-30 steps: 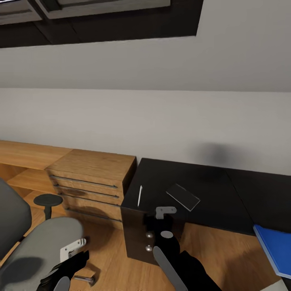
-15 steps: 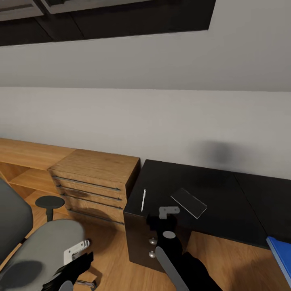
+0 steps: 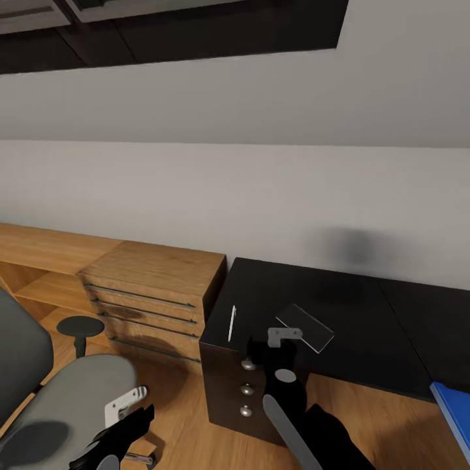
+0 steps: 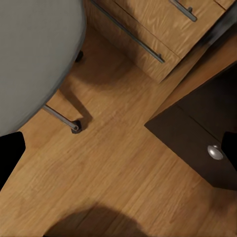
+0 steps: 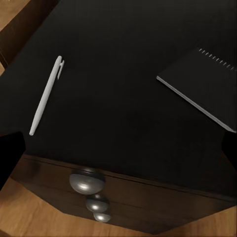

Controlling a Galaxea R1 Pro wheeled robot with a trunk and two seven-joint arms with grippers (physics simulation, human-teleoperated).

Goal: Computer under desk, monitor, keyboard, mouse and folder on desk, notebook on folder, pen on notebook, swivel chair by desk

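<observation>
A light-wood dresser [image 3: 153, 297] (long metal handles) stands on wooden floor [image 4: 113, 163]; dark panels [image 3: 196, 29], perhaps windows, above.

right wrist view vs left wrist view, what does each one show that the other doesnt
The right wrist view alone shows the desk top with the white pen and the dark notebook lying apart on it, plus all three drawer knobs. The left wrist view alone shows the grey chair seat, a chair leg with its caster and the wood dresser's drawers. Both share the black desk and a round silver knob.
</observation>
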